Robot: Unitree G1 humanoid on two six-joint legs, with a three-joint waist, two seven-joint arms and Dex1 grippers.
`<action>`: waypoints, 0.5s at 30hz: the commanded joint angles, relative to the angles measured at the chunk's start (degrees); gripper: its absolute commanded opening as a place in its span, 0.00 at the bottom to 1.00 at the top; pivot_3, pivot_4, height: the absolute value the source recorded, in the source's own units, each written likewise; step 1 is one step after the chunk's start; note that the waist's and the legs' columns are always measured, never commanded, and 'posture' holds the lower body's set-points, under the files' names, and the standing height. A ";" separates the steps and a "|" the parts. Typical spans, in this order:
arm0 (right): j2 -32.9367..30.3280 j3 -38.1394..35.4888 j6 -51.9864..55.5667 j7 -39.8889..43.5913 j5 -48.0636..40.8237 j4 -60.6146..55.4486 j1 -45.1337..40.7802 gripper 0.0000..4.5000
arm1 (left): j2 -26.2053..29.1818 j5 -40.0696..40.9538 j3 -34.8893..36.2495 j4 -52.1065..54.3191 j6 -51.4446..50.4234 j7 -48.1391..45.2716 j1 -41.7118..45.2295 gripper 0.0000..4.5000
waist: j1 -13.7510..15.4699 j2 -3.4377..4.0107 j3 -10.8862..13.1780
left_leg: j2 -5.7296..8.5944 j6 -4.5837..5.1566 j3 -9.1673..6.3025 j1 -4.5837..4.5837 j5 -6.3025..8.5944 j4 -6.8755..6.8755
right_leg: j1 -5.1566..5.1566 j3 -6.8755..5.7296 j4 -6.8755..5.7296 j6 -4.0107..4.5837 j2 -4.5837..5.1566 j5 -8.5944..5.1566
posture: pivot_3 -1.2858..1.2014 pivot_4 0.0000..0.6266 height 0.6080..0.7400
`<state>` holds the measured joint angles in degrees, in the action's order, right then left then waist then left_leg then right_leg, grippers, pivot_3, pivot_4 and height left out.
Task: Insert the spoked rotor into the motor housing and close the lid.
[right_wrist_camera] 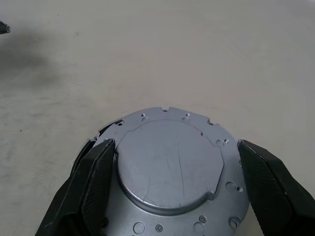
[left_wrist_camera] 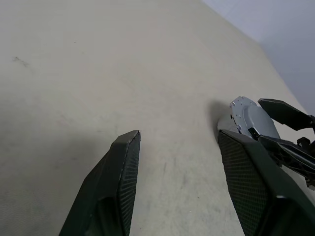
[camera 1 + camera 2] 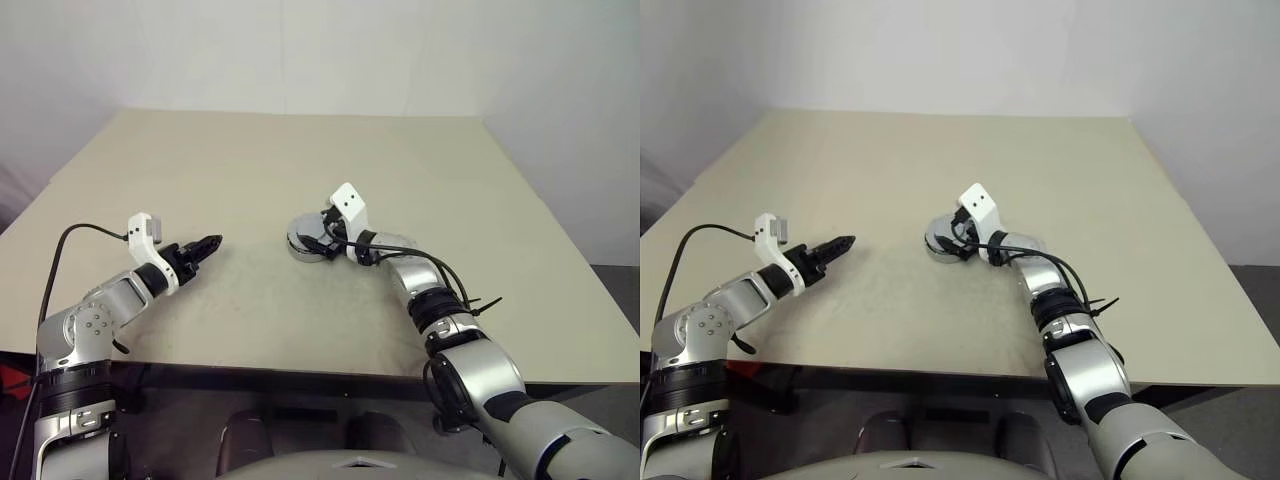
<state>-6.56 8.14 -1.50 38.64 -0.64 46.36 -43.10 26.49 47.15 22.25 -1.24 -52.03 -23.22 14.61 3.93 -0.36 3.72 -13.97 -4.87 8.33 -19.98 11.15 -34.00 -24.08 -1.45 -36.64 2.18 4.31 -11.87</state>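
On a beige bench (image 3: 250, 180), the motor housing (image 1: 170, 172) sits near the middle with its silver lid (image 1: 167, 162) on top. The right claw (image 1: 172, 182) straddles it, fingers spread wide on either side, gripping nothing. The left claw (image 2: 182, 187) hovers well apart, half open and empty. Seating the lid likely needs an even, centred press.

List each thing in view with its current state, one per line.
Motor housing: on the table, silver lid on top, not gripped.
Right gripper: jaws open, one on either side of the housing.
Left gripper: jaws open, empty, apart from the housing.
Table: bare beige top.
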 commanded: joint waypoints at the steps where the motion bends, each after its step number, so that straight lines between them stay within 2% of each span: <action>1: -0.11 -0.35 -0.81 0.30 0.11 0.83 -1.46 0.99 | 0.87 0.29 1.66 0.95 0.25 -0.01 0.58 0.59 | 0.00 0.00 0.00 | 0.00 0.00 0.00 0.00 0.00 0.00 | 0.00 0.00 0.00 0.00 0.00 0.00 | 0.52 0.00 1.00; 8: -0.61 0.55 1.55 3.46 0.30 0.12 -1.62 0.99 | 0.66 0.14 2.25 0.46 0.48 0.35 0.74 0.59 | 0.00 0.00 0.00 | 0.00 0.01 0.00 -0.01 0.01 0.00 | 0.00 0.00 0.00 0.00 0.00 0.00 | 0.52 0.00 1.00; 15: -0.44 -0.02 1.92 2.60 0.48 0.87 -1.80 0.99 | 0.53 0.08 2.27 0.21 0.60 0.52 0.88 0.59 | 0.01 0.00 0.00 | 0.00 0.02 0.00 0.00 0.01 0.00 | 0.00 0.00 0.01 0.00 0.00 0.00 | 0.52 0.00 1.00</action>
<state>-6.81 8.17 0.02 41.36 -0.39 47.14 -44.31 26.49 47.14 23.19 -1.92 -51.99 -22.82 14.59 3.94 -0.36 3.72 -13.97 -4.85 8.33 -19.97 11.16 -34.00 -24.08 -1.45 -36.63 2.18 4.32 -11.88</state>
